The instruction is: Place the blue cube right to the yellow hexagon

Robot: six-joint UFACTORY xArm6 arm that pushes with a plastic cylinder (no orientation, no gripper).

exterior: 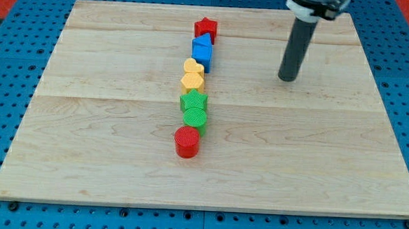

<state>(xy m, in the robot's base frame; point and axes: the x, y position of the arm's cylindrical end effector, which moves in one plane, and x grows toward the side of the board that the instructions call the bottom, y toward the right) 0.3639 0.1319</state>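
Note:
The blocks stand in one line down the middle of the wooden board [104, 158]. From the view's top: a red star [206, 28], a blue block with a pointed top [202, 41], the blue cube [203, 57], a yellow heart [193, 67], the yellow hexagon [191, 81], a green star [193, 100], a green cylinder [194, 117] and a red cylinder [186, 141]. The blue cube sits above and slightly right of the yellow hexagon, with the heart between them. My tip [287, 78] rests on the board well to the right of the blue cube, touching no block.
The board lies on a blue perforated base [4, 62] that surrounds it on all sides. The rod's dark mount [315, 4] is at the view's top right.

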